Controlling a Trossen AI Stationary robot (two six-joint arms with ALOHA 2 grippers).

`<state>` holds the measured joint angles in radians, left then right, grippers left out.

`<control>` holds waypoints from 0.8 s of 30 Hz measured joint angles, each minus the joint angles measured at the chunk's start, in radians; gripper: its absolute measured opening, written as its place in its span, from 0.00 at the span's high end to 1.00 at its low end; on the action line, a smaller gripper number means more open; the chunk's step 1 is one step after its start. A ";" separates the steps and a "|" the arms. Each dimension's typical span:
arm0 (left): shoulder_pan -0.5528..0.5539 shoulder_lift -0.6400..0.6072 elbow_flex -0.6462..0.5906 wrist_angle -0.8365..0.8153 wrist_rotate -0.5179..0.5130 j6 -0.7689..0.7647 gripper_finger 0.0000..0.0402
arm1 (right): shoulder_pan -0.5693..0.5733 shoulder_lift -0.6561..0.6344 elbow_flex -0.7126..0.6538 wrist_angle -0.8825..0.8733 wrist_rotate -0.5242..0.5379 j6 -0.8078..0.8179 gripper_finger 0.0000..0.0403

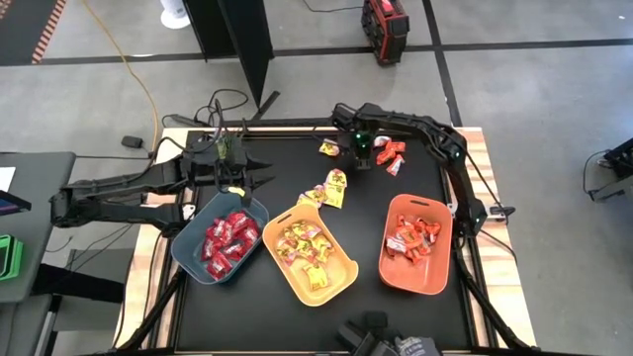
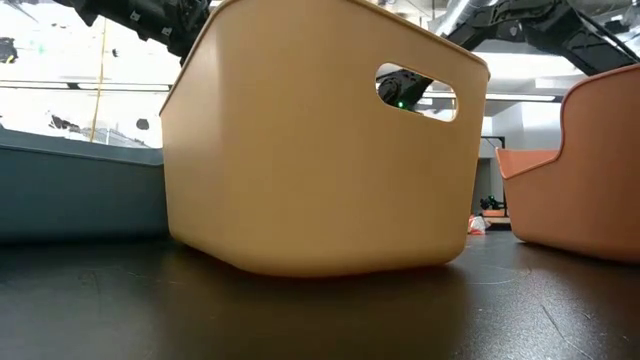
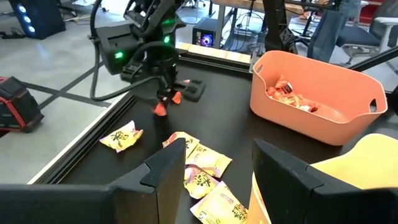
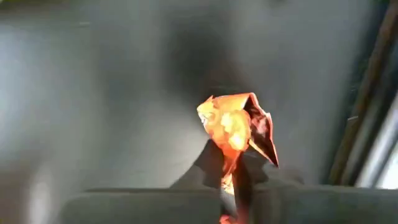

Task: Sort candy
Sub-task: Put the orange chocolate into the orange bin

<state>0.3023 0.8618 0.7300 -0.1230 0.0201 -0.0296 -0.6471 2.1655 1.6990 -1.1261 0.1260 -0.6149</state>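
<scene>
Overhead, the black table (image 1: 297, 316) carried three bins in a row along its near half: a blue-grey bin (image 1: 188, 259) at left with deep red candy (image 1: 227, 237), a yellow bin (image 1: 341, 280) in the middle with yellow, pink-marked candy (image 1: 302, 245), and an orange bin (image 1: 435, 282) at right with orange-red and white candy (image 1: 413, 237). Loose stock lay farther back: a small heap of yellow sweets (image 1: 329, 190) just beyond the yellow bin, one lone yellow sweet (image 1: 328, 148) near the far edge, and a few orange-red sweets (image 1: 392, 154) at far right of centre. Right pincer (image 4: 235, 198), at the far middle of the table beside those orange-red sweets, had its fingers pressed together on the tail of one orange-red sweet (image 4: 236, 127), which hung crumpled below them. Left pincer (image 3: 211, 177) sat at the far rim of the blue-grey bin, its two fingers (image 3: 168, 171) apart with nothing between them, pointed toward the yellow heap. At table level, the yellow bin filled most of the picture, the blue-grey bin to its left and the orange bin to its right.
</scene>
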 joint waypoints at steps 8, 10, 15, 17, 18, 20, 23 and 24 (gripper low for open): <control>0.000 0.010 0.000 0.001 -0.010 0.026 0.56 | 0.074 -0.214 0.011 -0.154 0.001 0.115 0.99; 0.000 0.023 0.000 0.005 -0.030 0.026 0.56 | 0.107 -0.295 0.011 -0.181 -0.003 0.166 0.99; 0.000 0.080 0.000 0.007 -0.099 0.030 0.56 | 0.201 -0.531 -0.037 -0.213 -0.101 0.323 1.00; 0.000 0.110 0.000 0.008 -0.114 0.041 0.56 | 0.255 -0.629 -0.087 -0.209 -0.102 0.401 1.00; 0.000 0.126 0.000 0.014 -0.118 0.046 0.56 | 0.286 -0.678 -0.116 -0.209 -0.105 0.443 1.00; 0.000 0.156 0.000 0.032 -0.118 0.048 0.56 | 0.346 -0.770 -0.182 -0.208 -0.109 0.538 1.00; 0.000 0.196 0.000 0.090 -0.117 0.049 0.56 | 0.440 -0.894 -0.287 -0.209 -0.109 0.692 1.00; 0.000 0.207 0.000 0.106 -0.117 0.048 0.56 | 0.474 -0.928 -0.323 -0.211 -0.109 0.745 1.00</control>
<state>0.3027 1.0687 0.7303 -0.0170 -0.0971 0.0188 -0.1731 1.2373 1.3760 -1.3367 0.0174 0.1305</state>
